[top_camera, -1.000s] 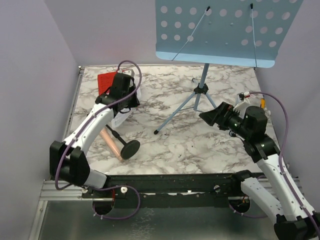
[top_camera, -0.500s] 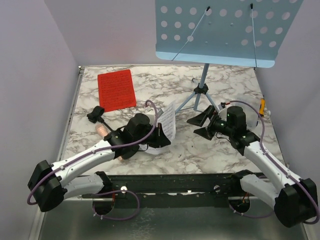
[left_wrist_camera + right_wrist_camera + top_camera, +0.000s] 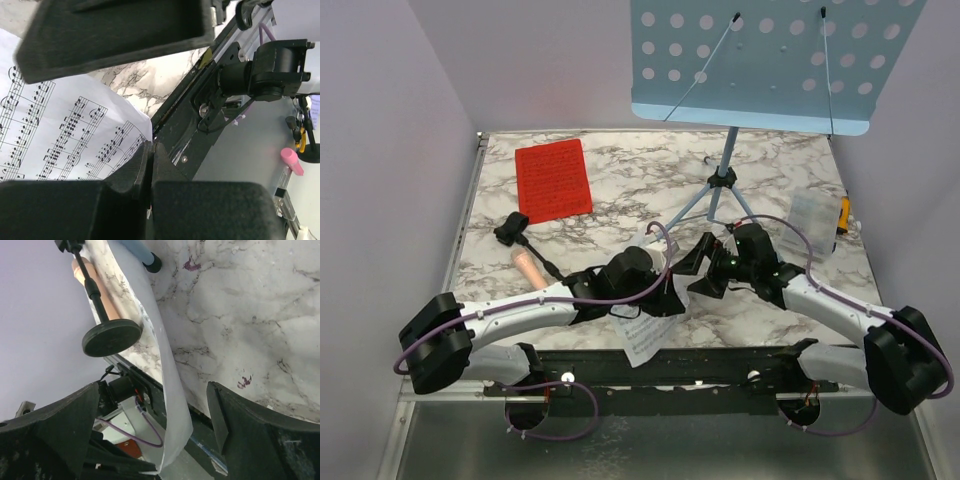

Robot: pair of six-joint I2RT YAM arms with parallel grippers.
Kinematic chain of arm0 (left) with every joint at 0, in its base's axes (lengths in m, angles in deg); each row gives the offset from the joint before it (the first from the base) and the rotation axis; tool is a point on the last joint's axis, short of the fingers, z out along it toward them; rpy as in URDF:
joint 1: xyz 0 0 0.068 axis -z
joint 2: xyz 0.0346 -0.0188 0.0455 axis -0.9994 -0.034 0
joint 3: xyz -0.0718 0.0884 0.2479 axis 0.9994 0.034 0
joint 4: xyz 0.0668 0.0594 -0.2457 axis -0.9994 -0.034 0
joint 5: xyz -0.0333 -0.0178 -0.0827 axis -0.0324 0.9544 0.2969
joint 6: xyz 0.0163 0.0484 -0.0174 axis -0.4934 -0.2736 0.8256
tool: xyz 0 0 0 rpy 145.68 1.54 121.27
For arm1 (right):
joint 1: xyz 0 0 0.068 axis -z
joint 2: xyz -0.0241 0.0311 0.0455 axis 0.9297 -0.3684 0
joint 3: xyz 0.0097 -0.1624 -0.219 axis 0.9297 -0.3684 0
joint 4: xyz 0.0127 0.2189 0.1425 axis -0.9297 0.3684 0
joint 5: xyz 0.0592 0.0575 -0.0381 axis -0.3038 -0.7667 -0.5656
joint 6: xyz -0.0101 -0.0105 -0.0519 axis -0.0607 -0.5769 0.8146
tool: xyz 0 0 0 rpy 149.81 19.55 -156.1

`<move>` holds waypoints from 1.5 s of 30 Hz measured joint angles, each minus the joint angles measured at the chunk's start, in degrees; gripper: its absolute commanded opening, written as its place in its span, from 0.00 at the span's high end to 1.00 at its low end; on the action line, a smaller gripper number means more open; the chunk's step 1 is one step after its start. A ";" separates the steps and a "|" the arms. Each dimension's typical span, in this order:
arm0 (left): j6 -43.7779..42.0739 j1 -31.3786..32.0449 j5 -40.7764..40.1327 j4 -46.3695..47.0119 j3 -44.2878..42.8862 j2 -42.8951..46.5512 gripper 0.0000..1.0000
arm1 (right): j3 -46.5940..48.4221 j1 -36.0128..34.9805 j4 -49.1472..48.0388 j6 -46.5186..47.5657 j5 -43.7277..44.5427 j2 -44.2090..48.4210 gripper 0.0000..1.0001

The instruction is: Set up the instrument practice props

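Table: white marble-pattern laminate top with grey veining (image 3: 620, 190), thin metal edge strip down its left side (image 3: 470, 200). Enclosure: plain pale lilac walls, left (image 3: 380, 150), back (image 3: 540, 60) and right (image 3: 920, 170), matte, meeting the table at its edges. Near edge: black mounting bar with bolt holes (image 3: 720, 362) across the full width, sat on a slotted aluminium extrusion rail (image 3: 430, 385). Below that, a dull grey sheet-metal floor panel (image 3: 670, 450). Light is even and soft, shadows on the marble faint.
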 measured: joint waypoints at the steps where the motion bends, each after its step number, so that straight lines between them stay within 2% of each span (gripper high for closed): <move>1: 0.07 0.26 -0.02 0.13 0.00 -0.28 1.00 | 0.61 -0.37 0.09 0.74 0.20 -0.94 0.12; 4: 0.11 0.98 -0.26 0.81 0.09 -0.81 1.00 | 2.43 -0.72 0.26 3.93 0.35 -3.41 0.22; 10: 0.11 1.42 -0.57 1.97 0.52 -1.88 1.00 | 9.77 -1.75 4.94 12.55 0.22 -10.19 0.24; 13: 0.09 2.16 -0.63 2.01 0.55 -3.26 1.00 | 12.66 -3.74 6.29 16.52 -0.26 -12.28 0.41; 15: 0.07 2.71 -0.63 2.01 0.57 -3.91 1.00 | 12.90 -4.46 6.23 17.92 -1.22 -12.83 0.47; 21: 0.04 3.67 -0.87 2.08 0.57 -4.15 1.00 | 12.81 -6.34 6.14 18.93 -3.21 -15.78 0.49; 23: 0.07 3.82 -1.05 2.08 0.55 -4.15 1.00 | 12.81 -7.28 6.16 19.08 -3.23 -16.31 0.55; 25: 0.07 3.89 -1.09 2.05 0.57 -4.15 0.98 | 12.81 -7.93 6.16 19.41 -3.21 -16.41 0.68; 26: 0.07 4.00 -1.11 2.08 0.57 -4.15 0.93 | 12.81 -8.09 6.08 19.54 -3.21 -16.41 0.79; 28: 0.07 4.17 -1.16 2.08 0.57 -4.15 0.74 | 12.81 -8.37 5.64 19.69 -3.13 -16.39 0.90; 31: -0.02 4.33 -1.25 1.99 0.57 -4.04 0.47 | 12.39 -8.39 4.42 19.37 -2.71 -16.17 0.98; 34: -0.33 4.37 -1.49 1.53 0.55 -3.06 0.27 | 11.65 -8.39 3.63 19.52 -1.38 -15.04 1.00; 39: -2.40 4.42 -4.48 -3.41 -1.09 3.04 0.17 | 11.67 -8.39 5.90 22.80 2.91 -9.84 1.00; 45: -4.20 4.17 -19.32 -12.98 -10.05 14.12 0.12 | 15.13 -8.39 15.15 34.93 10.71 -0.74 1.00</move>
